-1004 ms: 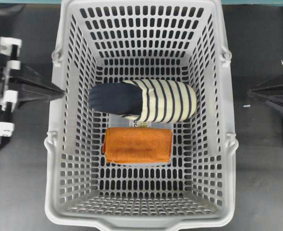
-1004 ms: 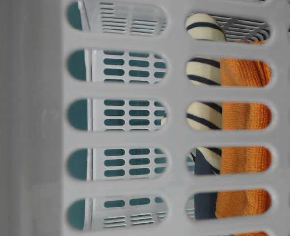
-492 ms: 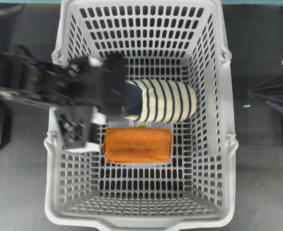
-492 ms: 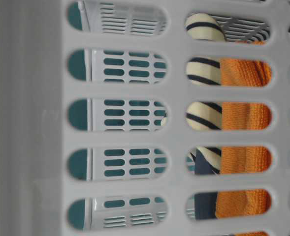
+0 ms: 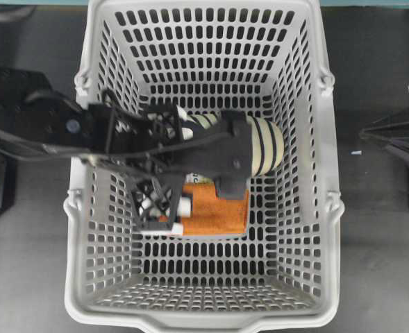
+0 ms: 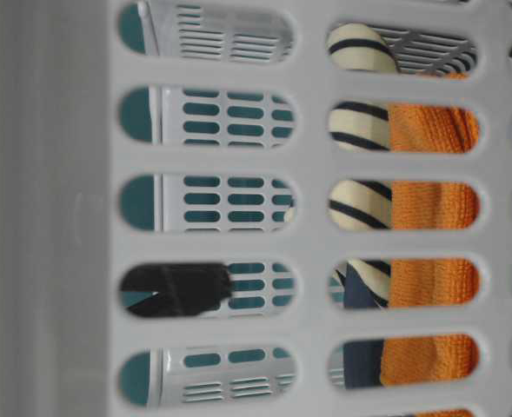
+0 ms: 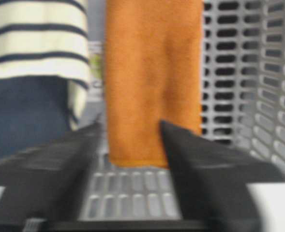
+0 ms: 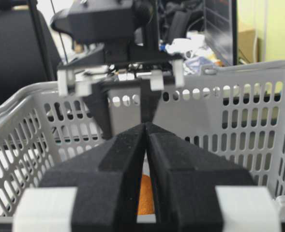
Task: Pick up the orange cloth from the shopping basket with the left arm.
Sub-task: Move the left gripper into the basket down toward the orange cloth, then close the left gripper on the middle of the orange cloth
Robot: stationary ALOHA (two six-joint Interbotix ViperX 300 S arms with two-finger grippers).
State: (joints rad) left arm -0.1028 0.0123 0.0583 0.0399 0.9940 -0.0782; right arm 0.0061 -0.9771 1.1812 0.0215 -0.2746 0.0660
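Two pincers in view; left pincer [image 5: 168, 177] reaches inside the basket [image 5: 329, 208], jaws spread wide, gripping nothing; cloth [image 5: 214, 211] lies flat on the basket floor just ahead of its tips, one tip over the cloth's near end; striped item [image 5: 263, 142] beside the cloth, partly under the arm; right pincer [image 8: 147, 133] outside the basket, jaws pressed together, empty.

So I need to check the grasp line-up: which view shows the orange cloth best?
The left wrist view: the orange cloth lies nearly whole ahead of the open left gripper. Overhead, the arm hides part; table-level shows slivers through slots; the right wrist view shows a sliver.
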